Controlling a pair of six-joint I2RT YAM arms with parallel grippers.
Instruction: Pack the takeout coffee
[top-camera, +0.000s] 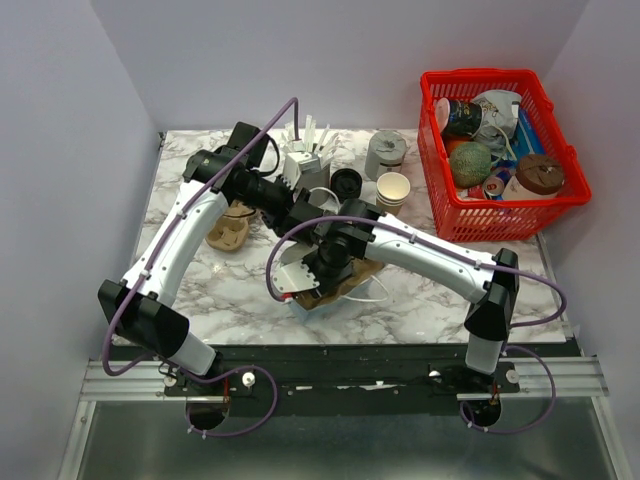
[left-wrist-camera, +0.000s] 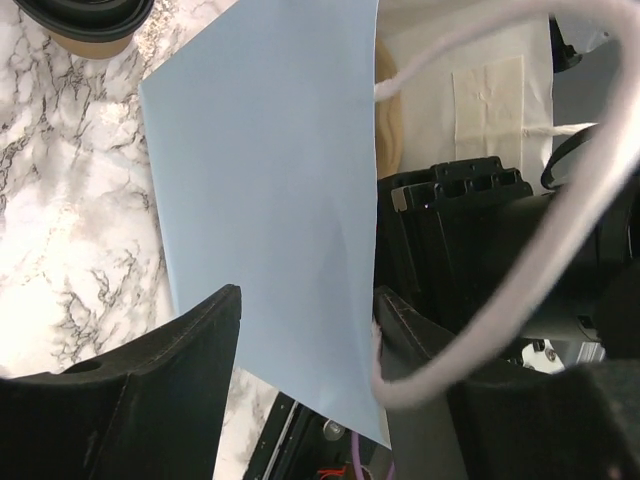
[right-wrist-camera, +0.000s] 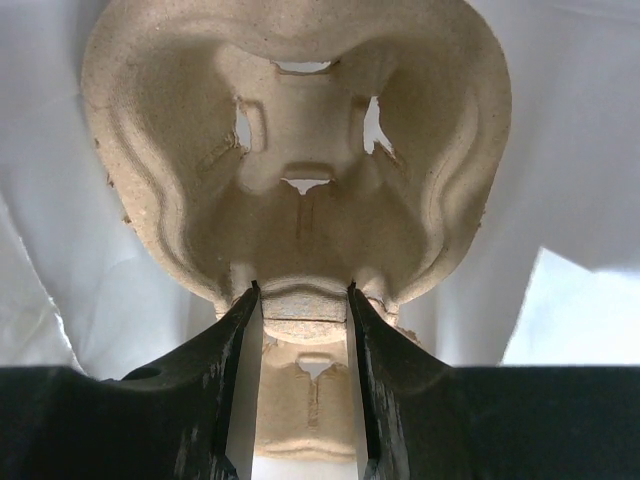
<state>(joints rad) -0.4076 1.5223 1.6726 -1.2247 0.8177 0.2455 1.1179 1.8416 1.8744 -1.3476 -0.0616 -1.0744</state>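
The takeout coffee (top-camera: 345, 183) stands on the marble surface (top-camera: 240, 290) behind both claws, just beside a stack of paper cups (top-camera: 393, 190), and is touched by neither claw. The right claw (right-wrist-camera: 303, 288) is closed on the narrow middle of a pulp cup carrier (right-wrist-camera: 300, 180), which is held inside a pale paper bag (left-wrist-camera: 270, 200). The left claw (left-wrist-camera: 310, 300) is spread apart, with the bag's flat side seen between its fingers and nothing pinched.

The coffee is judged light if empty, and heavier and liable to slosh if filled. The paper wall is expected to dent under a hard squeeze, and the lid could be popped off if used as a handle. A gentle grip around the cup body, below the lid, is advised, with the cup kept upright.
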